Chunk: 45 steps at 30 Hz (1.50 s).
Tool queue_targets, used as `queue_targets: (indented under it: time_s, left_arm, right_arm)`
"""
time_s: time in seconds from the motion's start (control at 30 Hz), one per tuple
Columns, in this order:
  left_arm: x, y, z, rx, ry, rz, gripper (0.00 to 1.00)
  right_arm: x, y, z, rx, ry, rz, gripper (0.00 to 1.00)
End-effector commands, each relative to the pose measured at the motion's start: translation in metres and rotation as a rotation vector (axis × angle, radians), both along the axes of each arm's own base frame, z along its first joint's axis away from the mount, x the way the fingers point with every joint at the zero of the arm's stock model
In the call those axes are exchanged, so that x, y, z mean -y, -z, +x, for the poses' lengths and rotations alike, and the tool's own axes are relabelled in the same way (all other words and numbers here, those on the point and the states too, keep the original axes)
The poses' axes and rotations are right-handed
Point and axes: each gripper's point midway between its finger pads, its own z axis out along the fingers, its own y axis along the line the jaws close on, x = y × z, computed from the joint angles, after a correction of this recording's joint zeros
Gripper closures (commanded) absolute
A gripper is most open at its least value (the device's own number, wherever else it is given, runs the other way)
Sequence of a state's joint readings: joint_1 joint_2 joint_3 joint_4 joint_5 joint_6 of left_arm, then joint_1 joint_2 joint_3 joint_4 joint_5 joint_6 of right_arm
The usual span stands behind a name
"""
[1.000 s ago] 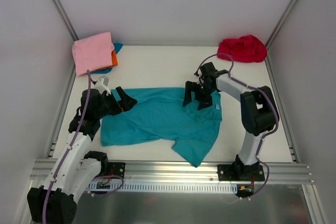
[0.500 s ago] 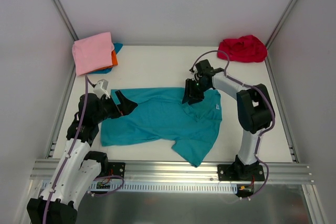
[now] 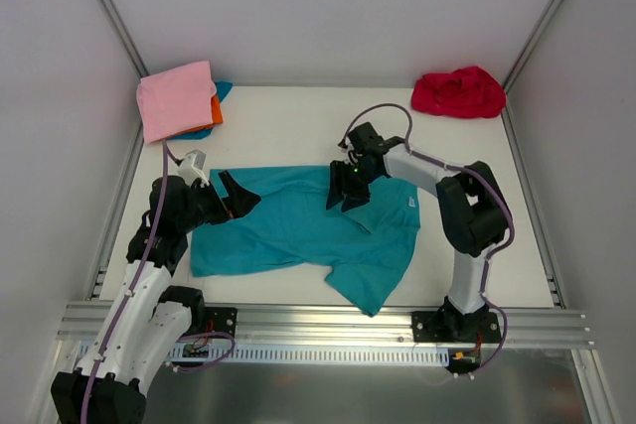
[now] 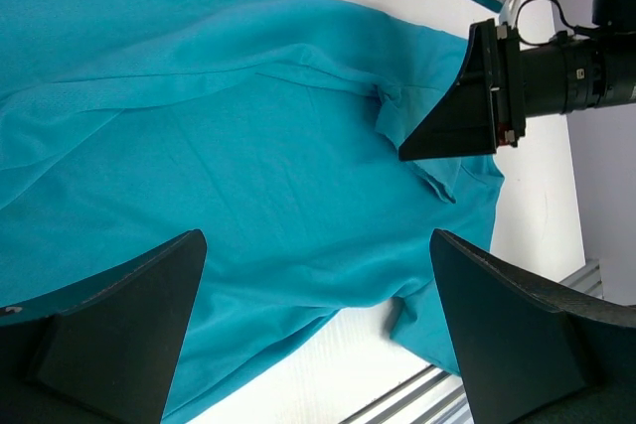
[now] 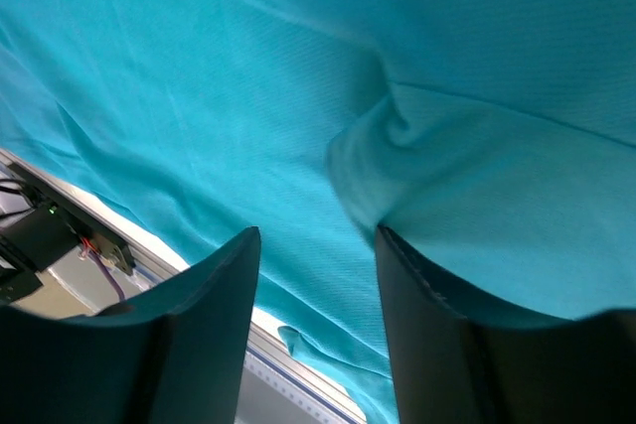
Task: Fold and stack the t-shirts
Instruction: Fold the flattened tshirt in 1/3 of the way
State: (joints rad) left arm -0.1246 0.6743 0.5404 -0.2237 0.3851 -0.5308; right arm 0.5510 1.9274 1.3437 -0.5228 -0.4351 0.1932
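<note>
- White table [image 3: 298, 126] between pale walls; the teal shirt [image 3: 298, 225] lies spread out mid-table.
- Left gripper [image 3: 237, 196]: jaws wide apart, holding nothing, at the shirt's left edge.
- Right gripper [image 3: 345, 191]: jaws half apart, astride a raised fold near the collar; no pinch visible.
- Pink shirt [image 3: 177, 98] far left, red shirt [image 3: 459, 92] far right.

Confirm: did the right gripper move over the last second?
Yes. The right gripper slid left over the teal t-shirt, away from its white neck label, which stayed put.
</note>
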Motion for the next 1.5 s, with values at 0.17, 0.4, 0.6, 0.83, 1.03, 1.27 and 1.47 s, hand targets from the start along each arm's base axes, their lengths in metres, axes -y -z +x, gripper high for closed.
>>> queue_targets:
  time_s: [0.17,0.4,0.6,0.83,1.03,1.27,1.47]
  left_arm:
    - [0.001,0.0,0.001,0.004,0.008,-0.001,0.01]
    - [0.003,0.0,-0.002,0.011,0.013,-0.015,0.01]
    - [0.004,-0.009,-0.007,0.043,0.027,-0.023,0.01]
    - [0.004,-0.01,-0.011,0.042,0.033,-0.012,0.01]
    - [0.004,-0.014,-0.013,0.041,0.037,-0.009,0.01]
    - [0.004,-0.018,-0.018,0.038,0.045,-0.012,0.01]
    - [0.002,-0.021,-0.024,0.039,0.045,0.004,0.01]
  right_arm:
    - [-0.01,-0.006,-0.035,0.013,-0.037,-0.002,0.35]
    - [0.055,-0.026,0.006,0.195,0.116,-0.145,0.34]
    - [0.086,-0.015,0.023,0.173,0.19,-0.171,0.33]
    - [0.086,0.017,0.019,0.107,0.197,-0.173,0.33]
    - [0.09,0.039,0.018,0.06,0.209,-0.205,0.33]
    - [0.102,0.051,0.035,0.029,0.257,-0.237,0.33]
    - [0.119,0.05,0.067,0.021,0.316,-0.231,0.33]
